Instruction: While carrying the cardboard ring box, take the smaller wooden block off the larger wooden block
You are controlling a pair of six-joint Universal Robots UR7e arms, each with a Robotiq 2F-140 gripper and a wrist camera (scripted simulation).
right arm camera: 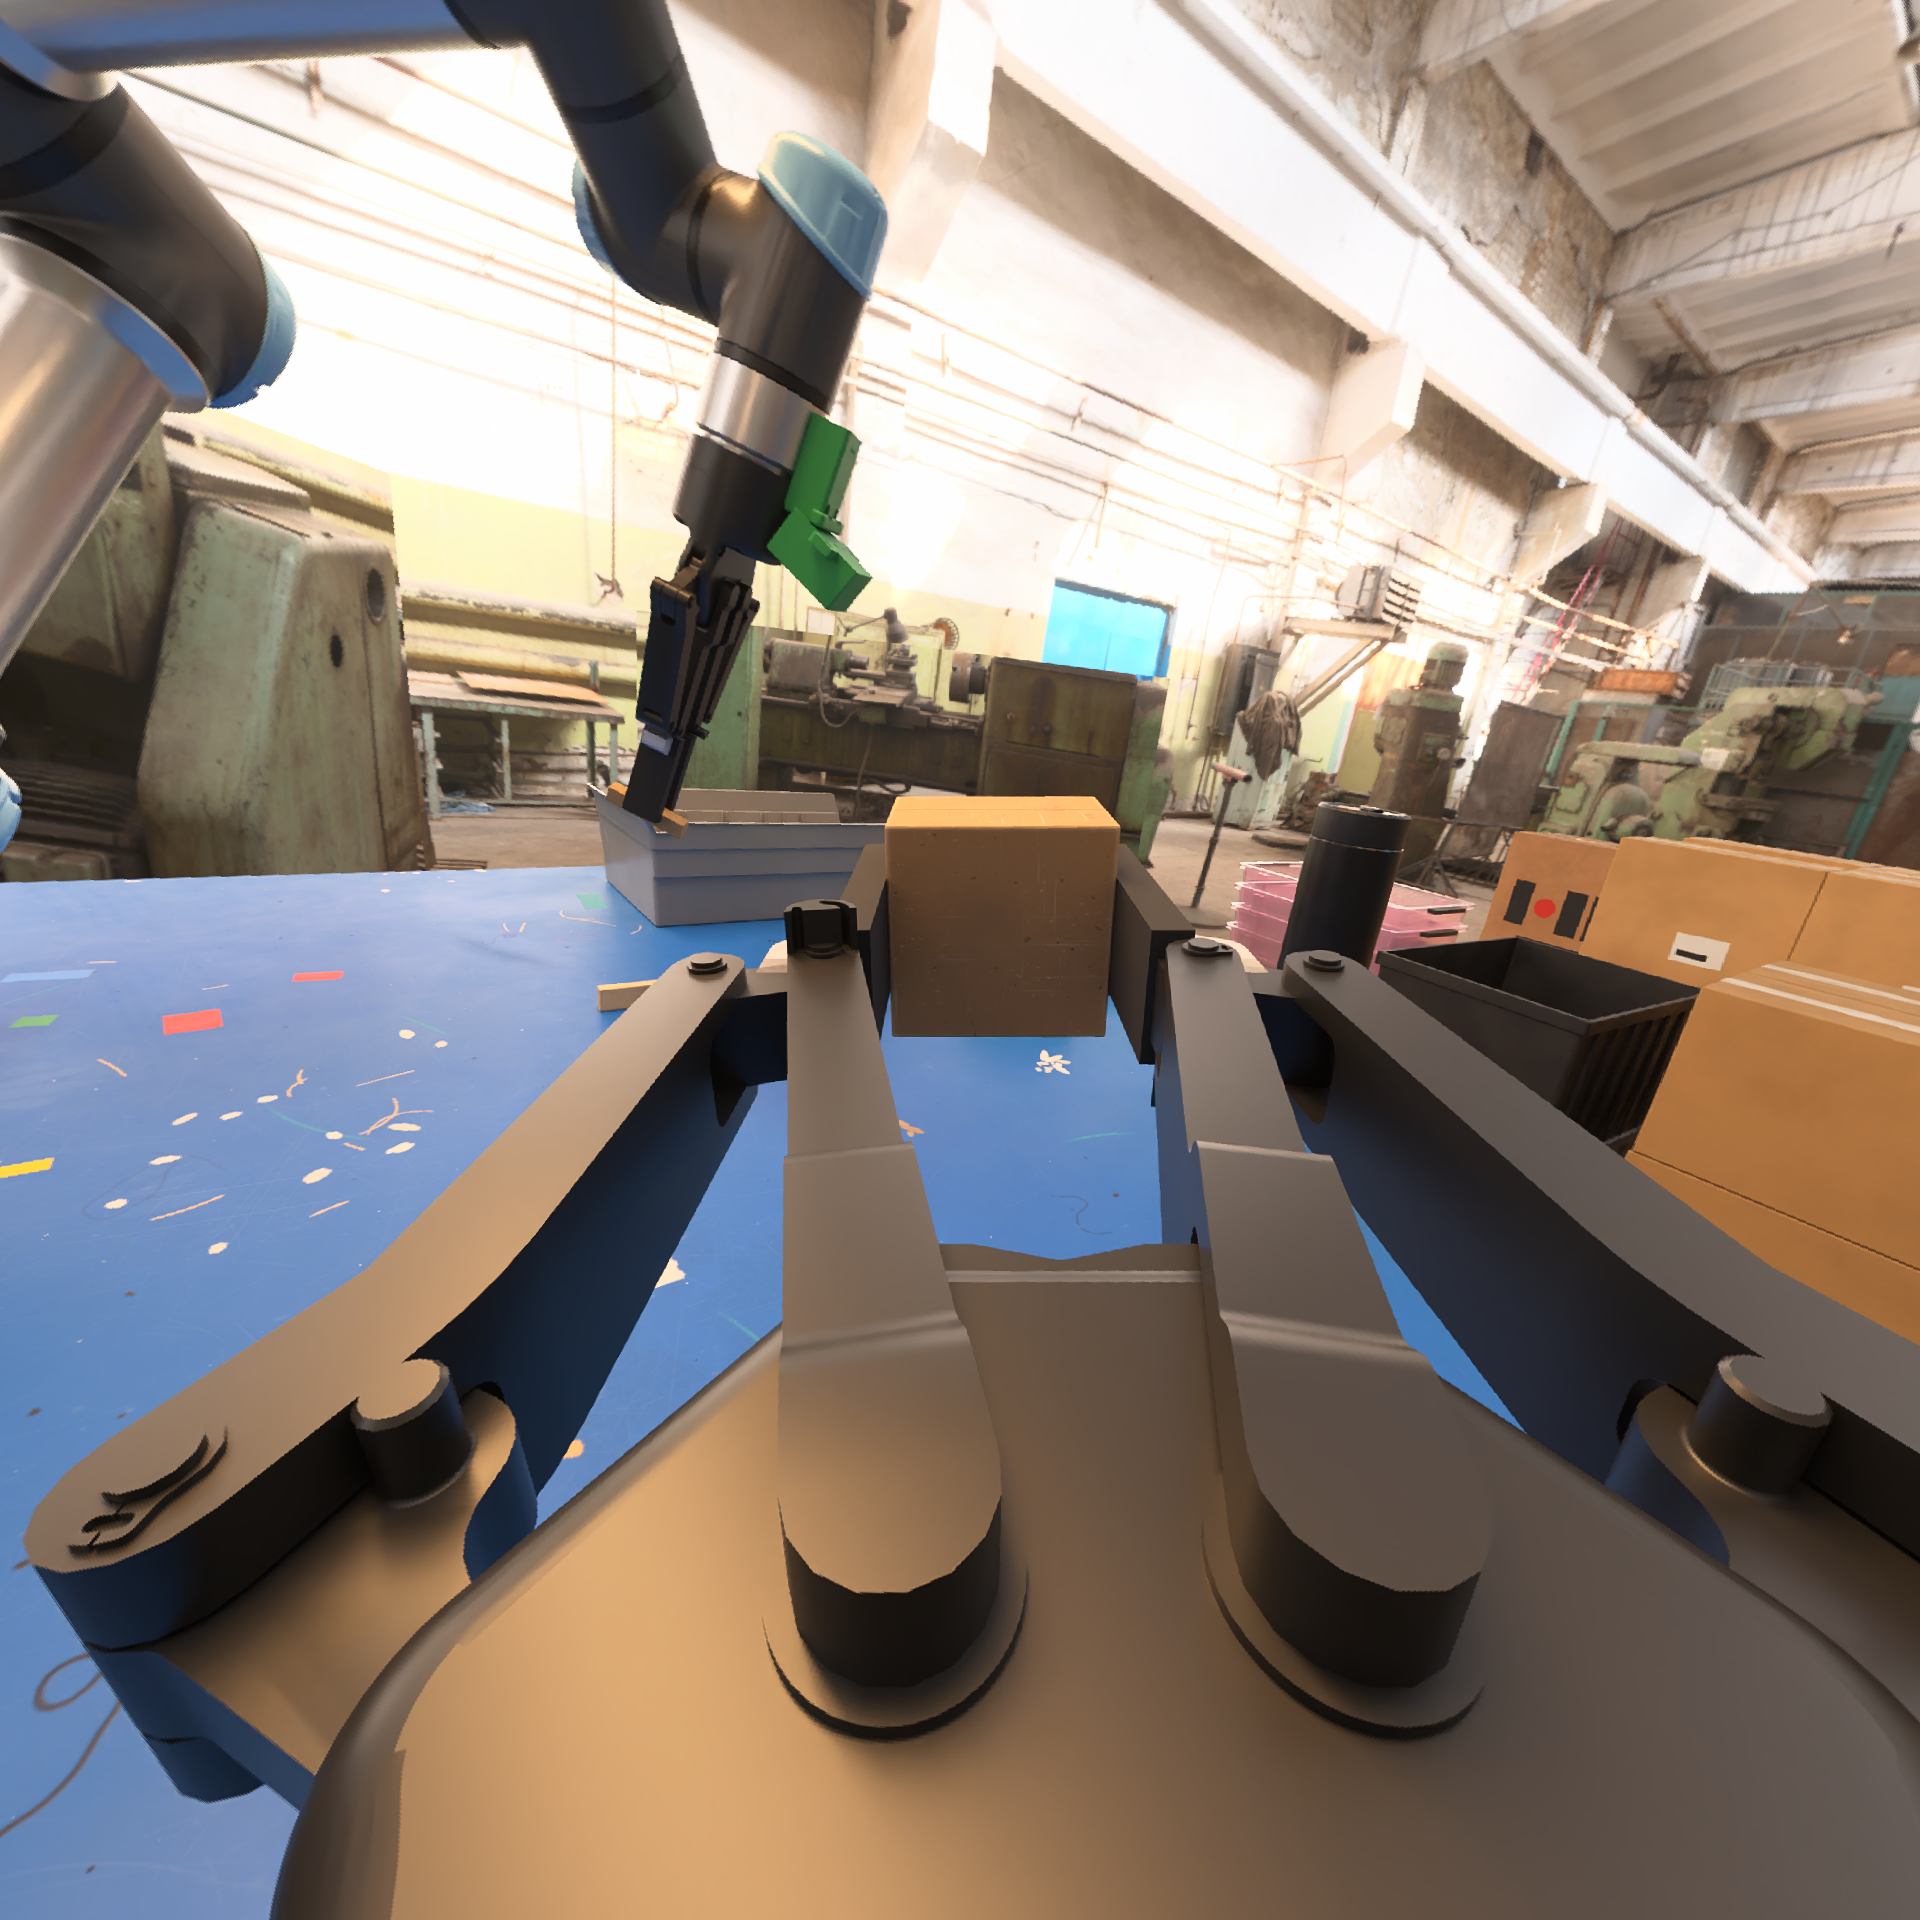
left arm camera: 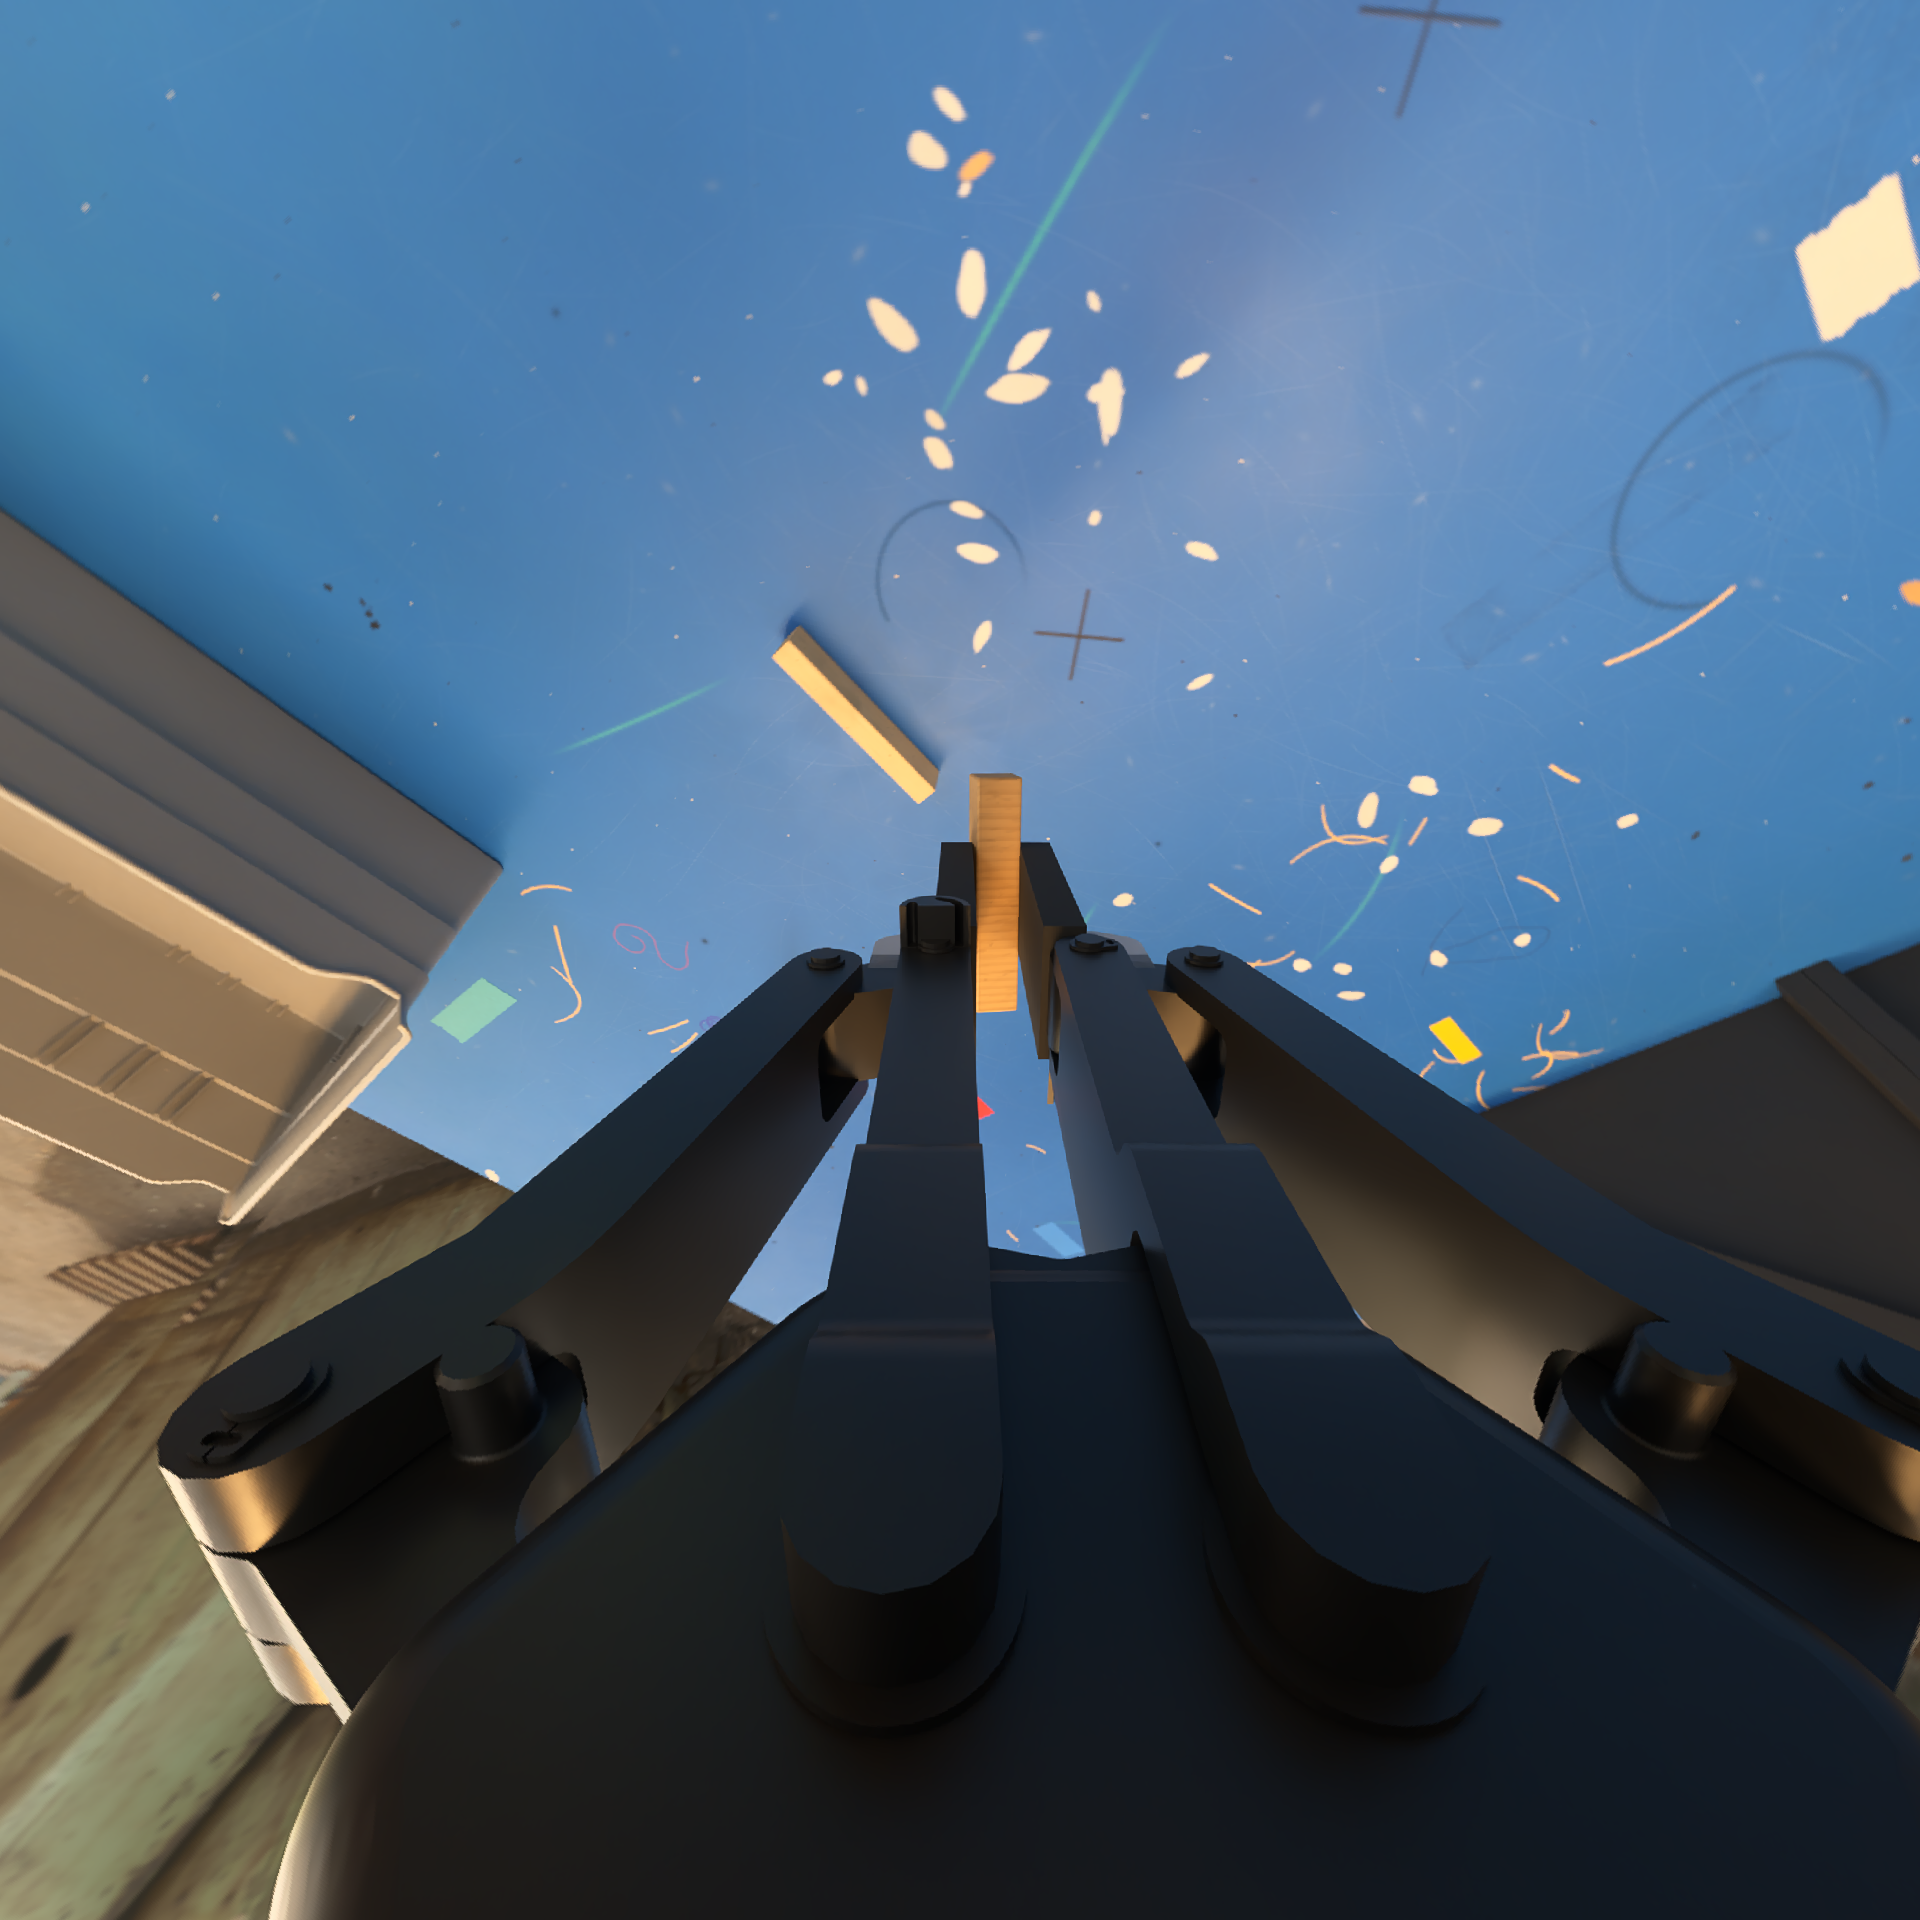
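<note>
The blue worktop (left arm camera: pixel 416 364) spreads under both my arms, speckled with paint marks and bits of coloured tape. A grey bin (right arm camera: pixel 717 857) stands at its far side, and off to my right sit cardboard cartons (right arm camera: pixel 1787 1091), a black crate (right arm camera: pixel 1538 997) and a dark cylinder (right arm camera: pixel 1345 883).

My right pincer (right arm camera: pixel 1003 925) is clenched on the ring box (right arm camera: pixel 1000 914), a plain tan cardboard cube held between both fingers, clear above the worktop. So the carrying half of the job is in hand, as far as I can judge.

My left pincer (left arm camera: pixel 997 883) points down at the worktop and grips one wooden block (left arm camera: pixel 994 894), a thin orange-brown slat standing on edge between the fingers, its tip poking out past them. In the right wrist view that same pincer hangs in the air near the grey bin with the slat in its tips.

The other block (left arm camera: pixel 854 713), a pale flat bar, lies alone on the worktop just beyond my left fingertips, touching nothing. I cannot tell by eye which of the two is smaller, since they sit at different depths.

The two blocks are apart, so I judge the lift-off done. What is left is at most setting the held block down while I keep hold of the box.
</note>
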